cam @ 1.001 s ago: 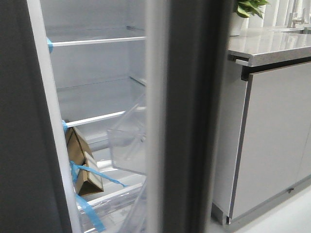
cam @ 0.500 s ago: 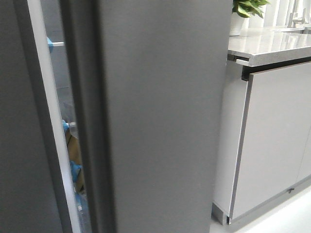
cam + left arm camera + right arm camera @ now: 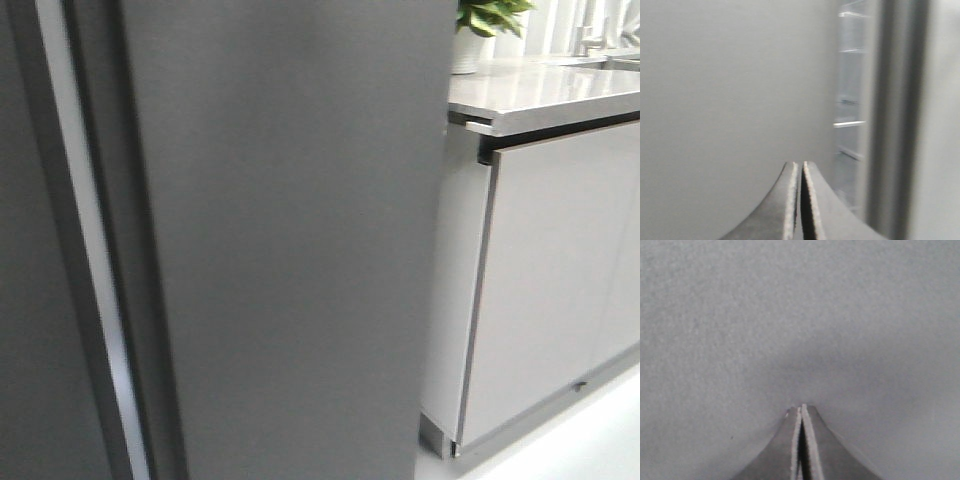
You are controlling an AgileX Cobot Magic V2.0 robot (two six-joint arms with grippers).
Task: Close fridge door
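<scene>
Fridge door [image 3: 290, 240]: dark grey face fills the front view — nearly shut.
Left gripper [image 3: 801, 172]: fingers pressed together, empty.
Right gripper [image 3: 801, 412]: fingers together, empty — tips at the door.

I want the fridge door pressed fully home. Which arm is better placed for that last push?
Probably the right. The right gripper, fingers shut, points squarely at the fridge door. The left gripper, also shut, sits by the door's edge, where shelves show through a gap.

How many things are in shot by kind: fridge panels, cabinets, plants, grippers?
Dark grey fridge panels: 2, the fridge door and the neighbouring panel
Light grey cabinet fronts: 1
Countertops: 1
Potted plants: 1
Grippers: 2, left gripper and right gripper, both shut
Total: 7
</scene>
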